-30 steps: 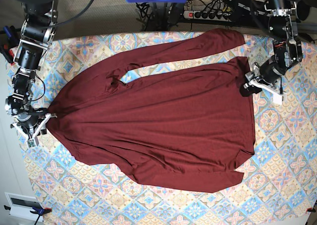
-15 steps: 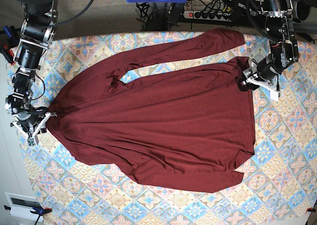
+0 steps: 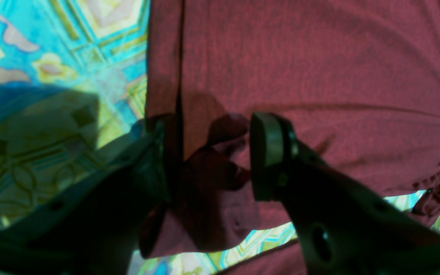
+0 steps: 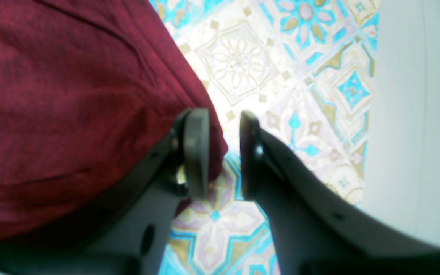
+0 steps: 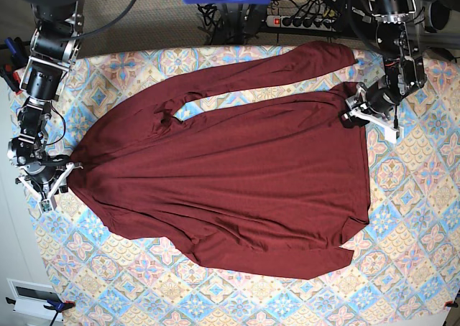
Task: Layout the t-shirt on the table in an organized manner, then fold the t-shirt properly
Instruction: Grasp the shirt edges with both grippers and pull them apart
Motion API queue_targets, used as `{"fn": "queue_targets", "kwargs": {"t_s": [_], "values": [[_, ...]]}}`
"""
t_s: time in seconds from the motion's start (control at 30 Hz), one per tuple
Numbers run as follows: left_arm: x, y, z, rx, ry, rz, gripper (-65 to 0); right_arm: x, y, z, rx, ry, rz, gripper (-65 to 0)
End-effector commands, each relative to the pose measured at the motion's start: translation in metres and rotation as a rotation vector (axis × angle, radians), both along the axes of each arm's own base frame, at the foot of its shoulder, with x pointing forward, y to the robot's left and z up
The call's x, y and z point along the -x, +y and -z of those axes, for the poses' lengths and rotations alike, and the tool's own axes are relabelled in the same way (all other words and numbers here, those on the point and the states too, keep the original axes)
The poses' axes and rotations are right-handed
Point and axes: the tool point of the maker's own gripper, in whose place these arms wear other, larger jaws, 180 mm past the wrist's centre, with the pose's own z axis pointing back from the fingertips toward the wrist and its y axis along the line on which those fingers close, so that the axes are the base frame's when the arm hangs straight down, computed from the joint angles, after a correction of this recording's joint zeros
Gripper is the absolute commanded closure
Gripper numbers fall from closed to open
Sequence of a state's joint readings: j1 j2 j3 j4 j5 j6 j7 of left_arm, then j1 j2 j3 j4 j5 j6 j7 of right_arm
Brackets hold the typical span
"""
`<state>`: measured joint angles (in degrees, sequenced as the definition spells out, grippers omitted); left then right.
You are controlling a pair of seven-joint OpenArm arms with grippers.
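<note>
The table (image 5: pixel 402 218), under a pastel tile-pattern cloth of blue, pink and cream medallions, fills most of the base view; a dark floor strip with a power strip (image 5: pixel 305 21) and cables runs along its far edge. On the table lies the t-shirt (image 5: pixel 230 182), a plain dark maroon garment spread nearly flat across the middle; one long sleeve (image 5: pixel 287 66) angles toward the far edge, a patch of cloth pattern shows between that sleeve and the body, the collar area is bunched near the sleeve's root, and soft wrinkles fan across the body; the near hem has a small turned-up corner on the base view's right.

The left gripper (image 5: pixel 363 114) sits at the shirt's far corner on the base view's right; in the left wrist view its jaws (image 3: pixel 208 156) stand wide apart with a bunched fold of maroon fabric lying between them; the left-hand finger rests against the fabric edge, while the right-hand pad (image 3: pixel 267 154) shows a gap to the fold, so the claw reads as released rather than clenched on the cloth.

The right gripper (image 5: pixel 49 182) sits at the shirt's pointed edge on the base view's left; in the right wrist view its jaws (image 4: pixel 222 152) are partly parted; the shirt's edge touches the left-hand pad (image 4: pixel 197 152), patterned cloth shows through the gap, and nothing is pinched.
</note>
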<state>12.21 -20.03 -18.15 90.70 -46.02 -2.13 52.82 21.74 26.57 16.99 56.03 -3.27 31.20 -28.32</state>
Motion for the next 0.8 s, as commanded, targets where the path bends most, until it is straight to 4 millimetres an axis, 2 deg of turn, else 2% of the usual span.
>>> {"fn": "queue_targets", "kwargs": {"t_s": [0.0, 0.2, 0.27, 0.4, 0.5, 0.63, 0.77], "values": [[-0.006, -0.004, -0.009, 0.002, -0.027, 0.025, -25.0, -0.012, -0.011, -0.025, 0.019, -0.066, 0.010, -13.4], [-0.006, -0.015, -0.019, -0.014, -0.071, 0.093, -5.1, -0.012, -0.011, -0.024, 0.019, -0.065, 0.010, -13.5], [-0.002, -0.011, -0.018, -0.030, -0.059, 0.108, -0.2, -0.012, -0.011, -0.024, 0.019, -0.065, 0.010, -13.5], [0.003, -0.003, -0.017, -0.051, -0.048, 0.110, -0.1, -0.012, -0.010, -0.024, 0.017, -0.065, 0.010, -13.6], [0.020, 0.019, -0.013, -0.088, -0.010, 0.090, 0.0, -0.012, -0.010, -0.023, 0.017, -0.063, 0.009, -13.6], [0.035, 0.032, -0.012, -0.127, 0.024, 0.101, 0.0, -0.012, -0.010, -0.024, 0.018, -0.063, 0.008, -13.6], [0.048, 0.037, -0.009, -0.147, 0.052, 0.114, 0.0, -0.016, 0.006, -0.016, 0.039, -0.033, -0.050, -13.6]]}}
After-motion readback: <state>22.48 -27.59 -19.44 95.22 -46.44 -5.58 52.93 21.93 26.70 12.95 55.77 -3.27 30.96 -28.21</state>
